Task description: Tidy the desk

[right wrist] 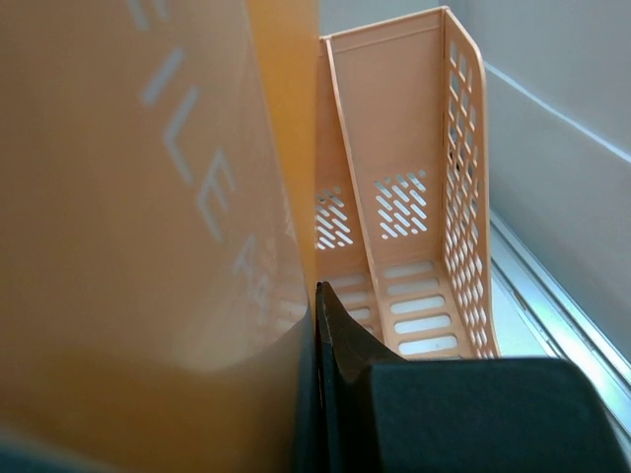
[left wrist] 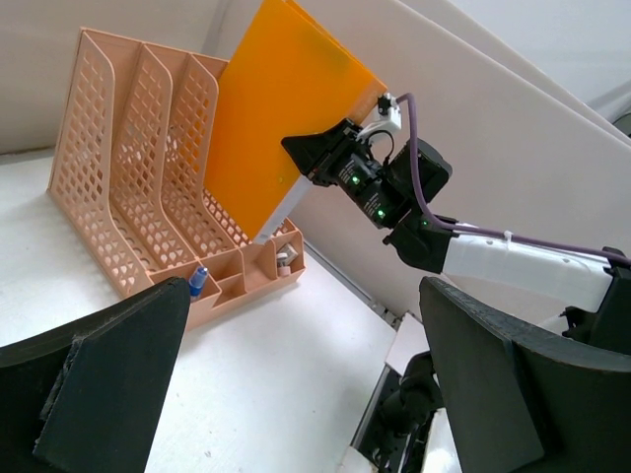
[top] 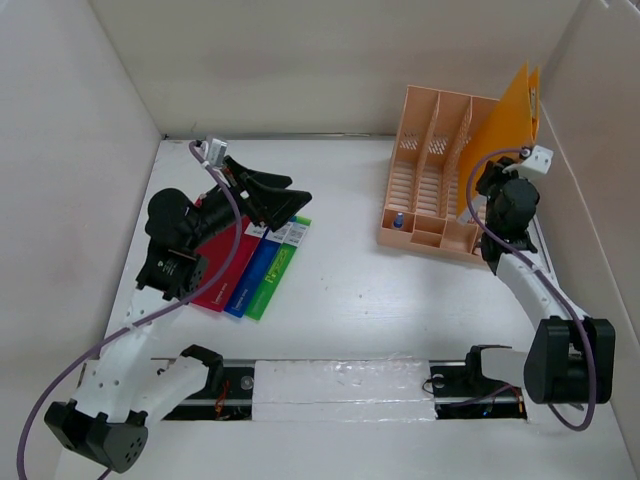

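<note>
Desk (top: 350, 300) lay beneath both grippers. Left gripper (top: 293, 197) spread wide above 3 folders (top: 262, 268) at 9 o'clock; right gripper (left wrist: 301, 163) clamped orange folder (left wrist: 281, 108) at rack (top: 430, 170), 2 o'clock.

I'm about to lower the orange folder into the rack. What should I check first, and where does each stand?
1. Grip on folder: ok. Right gripper is shut on its edge.
2. Target slot free: ok. The right wrist view shows the end slot of the rack empty.
3. Folder's lower edge inside that slot: cannot tell. No view settles it.
4. Folder square with the slot: not ok. It tilts in the left wrist view.
5. Left gripper clear: ok. It is open, above the books, away from the rack.
</note>
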`<state>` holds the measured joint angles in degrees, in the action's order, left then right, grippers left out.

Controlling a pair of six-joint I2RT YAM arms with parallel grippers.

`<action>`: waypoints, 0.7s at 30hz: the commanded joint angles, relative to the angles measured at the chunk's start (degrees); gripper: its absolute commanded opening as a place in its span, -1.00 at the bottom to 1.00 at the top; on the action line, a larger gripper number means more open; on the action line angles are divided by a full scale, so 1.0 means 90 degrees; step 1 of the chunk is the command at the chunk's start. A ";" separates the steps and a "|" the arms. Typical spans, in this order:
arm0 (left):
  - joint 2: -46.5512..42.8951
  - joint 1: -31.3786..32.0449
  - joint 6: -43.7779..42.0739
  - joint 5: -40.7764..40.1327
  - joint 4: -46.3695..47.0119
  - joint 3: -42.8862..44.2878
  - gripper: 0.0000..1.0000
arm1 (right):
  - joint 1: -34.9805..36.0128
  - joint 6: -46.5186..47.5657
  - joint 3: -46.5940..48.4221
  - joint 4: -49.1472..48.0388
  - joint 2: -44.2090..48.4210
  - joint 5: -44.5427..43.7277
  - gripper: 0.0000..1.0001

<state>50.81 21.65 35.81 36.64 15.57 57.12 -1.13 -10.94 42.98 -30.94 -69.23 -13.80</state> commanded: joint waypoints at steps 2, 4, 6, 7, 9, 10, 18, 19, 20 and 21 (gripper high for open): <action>0.0028 -0.0003 -0.0063 0.0098 0.0213 0.0186 0.98 | 0.0037 0.0024 0.0078 -0.1357 -0.0061 -0.0166 -1.00; 0.0068 -0.0003 -0.0063 0.0118 0.0213 0.0206 0.98 | 0.0095 0.0024 0.0088 -0.1483 -0.0120 -0.0146 -1.00; 0.0077 -0.0003 -0.0063 0.0108 0.0213 0.0196 0.98 | 0.0096 0.0063 0.0097 -0.1543 -0.0169 -0.0195 -1.00; 0.0087 -0.0003 -0.0073 0.0089 0.0223 0.0186 0.98 | 0.0096 0.0073 0.0107 -0.1572 -0.0188 -0.0272 -1.00; 0.0136 -0.0003 -0.0073 0.0079 0.0184 0.0206 0.98 | 0.0154 0.0131 0.0185 -0.1572 -0.0266 -0.0341 -1.00; 0.0165 -0.0003 -0.0073 0.0118 0.0184 0.0206 0.98 | 0.0212 0.0151 0.0205 -0.1582 -0.0305 -0.0428 -1.00; 0.0165 -0.0003 -0.0063 0.0128 0.0184 0.0215 0.98 | 0.0486 0.0094 0.0234 -0.1202 -0.0735 -0.0868 -1.00; 0.0136 -0.0003 -0.0063 0.0137 0.0184 0.0225 0.98 | 0.0564 0.0044 0.0205 -0.1066 -0.0726 -0.0956 -1.00; 0.0107 -0.0003 -0.0082 0.0128 0.0203 0.0216 0.98 | 0.0565 -0.0024 0.0156 -0.1026 -0.0716 -0.0957 -1.00; 0.0097 -0.0003 -0.0083 0.0118 0.0213 0.0206 0.98 | 0.0565 -0.0073 0.0030 -0.1025 -0.0706 -0.0947 -1.00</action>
<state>52.90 21.65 35.81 36.86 15.49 57.12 3.03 -10.22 43.03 -37.85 -76.86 -20.21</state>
